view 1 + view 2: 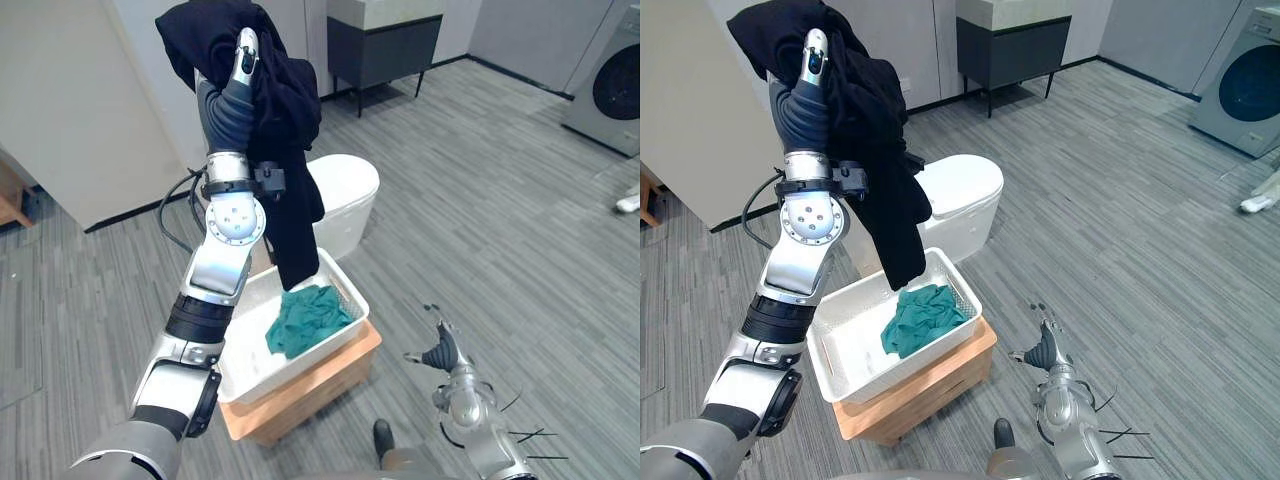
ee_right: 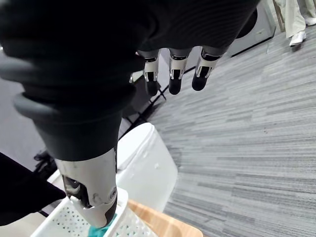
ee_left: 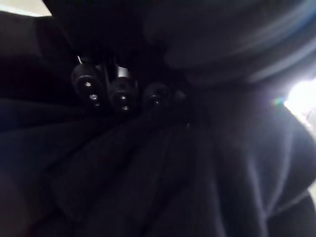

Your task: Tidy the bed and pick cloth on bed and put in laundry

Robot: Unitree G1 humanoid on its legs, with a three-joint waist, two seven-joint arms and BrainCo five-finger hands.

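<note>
My left hand [image 1: 243, 62] is raised high and shut on a black cloth [image 1: 290, 130], which drapes over it and hangs down. The cloth's lower end dangles just above the back of a white laundry basket [image 1: 240, 350]. A teal cloth [image 1: 305, 318] lies crumpled inside the basket. In the left wrist view, dark fingertips [image 3: 122, 94] are buried in the black cloth [image 3: 197, 173]. My right hand [image 1: 443, 352] hangs low to the right of the basket, open and empty, with its fingers [image 2: 170, 74] straight.
The basket rests on a low wooden crate [image 1: 310, 385]. Behind it stands a white toilet. A dark cabinet [image 1: 385, 45] is at the back, a washing machine [image 1: 610, 80] at the far right, and a person's foot [image 1: 628, 203] beside it.
</note>
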